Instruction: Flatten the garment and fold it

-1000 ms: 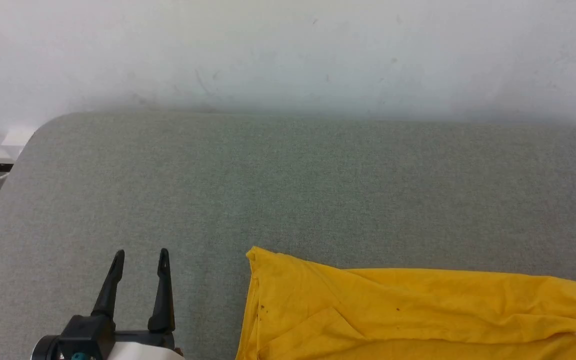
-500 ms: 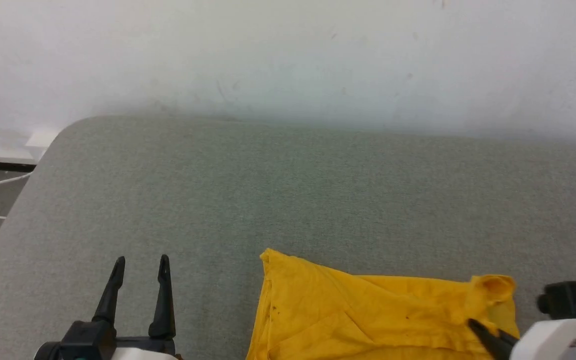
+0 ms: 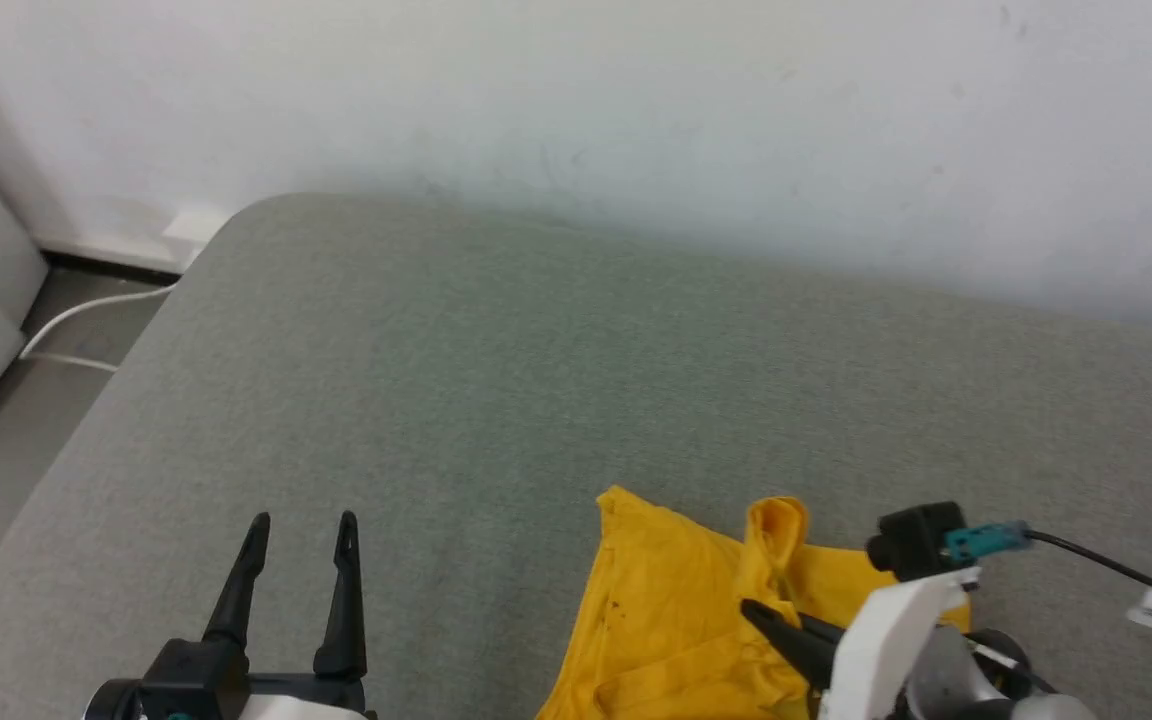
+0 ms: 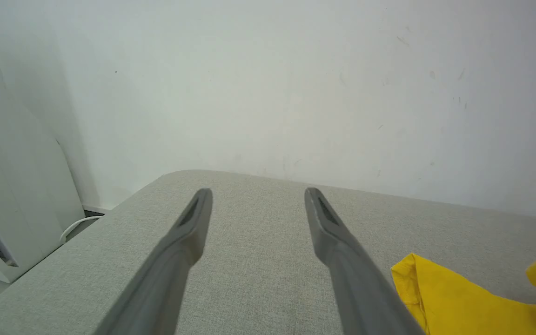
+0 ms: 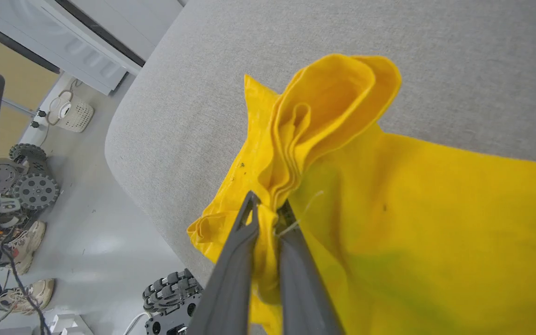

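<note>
The garment [image 3: 666,620] is a mustard-yellow T-shirt lying bunched on the grey padded table [image 3: 536,380], near its front edge, with its plain side up. My right gripper [image 3: 758,612] is shut on a gathered fold of the cloth, which stands up in a loop above the fingertips. In the right wrist view the two fingers pinch that fold [image 5: 268,214] and the garment [image 5: 426,223] drapes to the right. My left gripper [image 3: 302,522] stands open over bare table, left of the garment, holding nothing. The left wrist view shows its spread fingers [image 4: 193,223] and a yellow corner [image 4: 440,293].
A white wall [image 3: 576,100] runs behind the table. Left of the table are a white cabinet [image 4: 7,186], a white cable [image 3: 86,310] on the floor, and grey floor. Below the table edge stand wheeled robot bases [image 5: 30,186] and shoes [image 5: 21,246].
My right gripper has carried the pinched cloth leftward across the garment, folding it over and bunching it. The head camera has turned, shifting the whole picture. The left gripper has shifted a little, staying open.
</note>
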`<state>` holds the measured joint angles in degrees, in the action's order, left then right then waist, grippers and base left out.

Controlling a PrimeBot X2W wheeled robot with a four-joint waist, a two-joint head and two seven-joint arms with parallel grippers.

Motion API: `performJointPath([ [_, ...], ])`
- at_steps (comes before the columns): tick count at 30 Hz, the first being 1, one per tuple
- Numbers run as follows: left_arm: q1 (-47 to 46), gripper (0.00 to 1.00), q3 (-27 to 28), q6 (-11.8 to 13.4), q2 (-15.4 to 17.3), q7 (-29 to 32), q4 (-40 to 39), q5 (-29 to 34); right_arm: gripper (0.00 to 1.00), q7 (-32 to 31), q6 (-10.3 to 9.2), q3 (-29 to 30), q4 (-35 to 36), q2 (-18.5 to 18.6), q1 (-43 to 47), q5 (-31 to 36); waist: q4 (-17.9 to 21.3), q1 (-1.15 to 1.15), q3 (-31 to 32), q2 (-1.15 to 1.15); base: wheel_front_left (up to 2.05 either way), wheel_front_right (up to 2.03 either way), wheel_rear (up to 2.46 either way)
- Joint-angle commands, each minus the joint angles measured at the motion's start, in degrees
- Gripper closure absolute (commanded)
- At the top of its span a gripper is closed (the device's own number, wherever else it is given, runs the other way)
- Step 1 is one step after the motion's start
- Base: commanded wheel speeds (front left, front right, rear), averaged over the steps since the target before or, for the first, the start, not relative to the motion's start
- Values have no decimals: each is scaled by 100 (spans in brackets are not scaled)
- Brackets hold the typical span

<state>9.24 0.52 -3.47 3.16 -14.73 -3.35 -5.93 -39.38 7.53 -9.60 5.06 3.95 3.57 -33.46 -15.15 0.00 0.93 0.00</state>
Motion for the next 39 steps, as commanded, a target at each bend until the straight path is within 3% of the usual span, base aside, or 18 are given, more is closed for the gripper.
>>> performJointPath([
  [1,-78,0,-21,-19,-27,-27,24,45,100,92,-4,-139,-246,-55,-208,-31,-295,0,-50,0,0,0,0],
  [15,-185,0,-69,-60,-27,-27,110,54,100,761,-4,-786,-1844,-105,-894,-336,-725,0,-169,0,0,0,0],
  [16,-190,0,-75,-64,-28,-27,124,56,40,852,-4,-849,-1935,-106,-956,-367,-734,0,-172,0,0,0,0],
  [17,-194,0,-79,-68,-28,-27,137,60,0,925,-4,-936,-2016,-106,-1016,-408,-739,0,-168,0,0,0,0],
  [23,-189,0,-58,-89,-28,-27,180,113,0,1159,-4,-1481,-2123,-106,-1362,-804,-611,0,-67,0,0,0,0],
  [27,-167,0,-13,-123,-18,-27,181,134,0,1441,-4,-1590,-1987,23,-1705,-531,-402,0,51,0,0,0,0],
  [33,-116,0,55,-133,-19,-27,137,128,0,2516,-4,-1765,-1647,971,-2390,608,63,0,199,0,0,0,0],
  [39,-79,0,70,-60,-23,-27,51,57,0,3511,-4,-1373,-1491,1827,-2611,1408,518,0,245,0,0,0,0],
])
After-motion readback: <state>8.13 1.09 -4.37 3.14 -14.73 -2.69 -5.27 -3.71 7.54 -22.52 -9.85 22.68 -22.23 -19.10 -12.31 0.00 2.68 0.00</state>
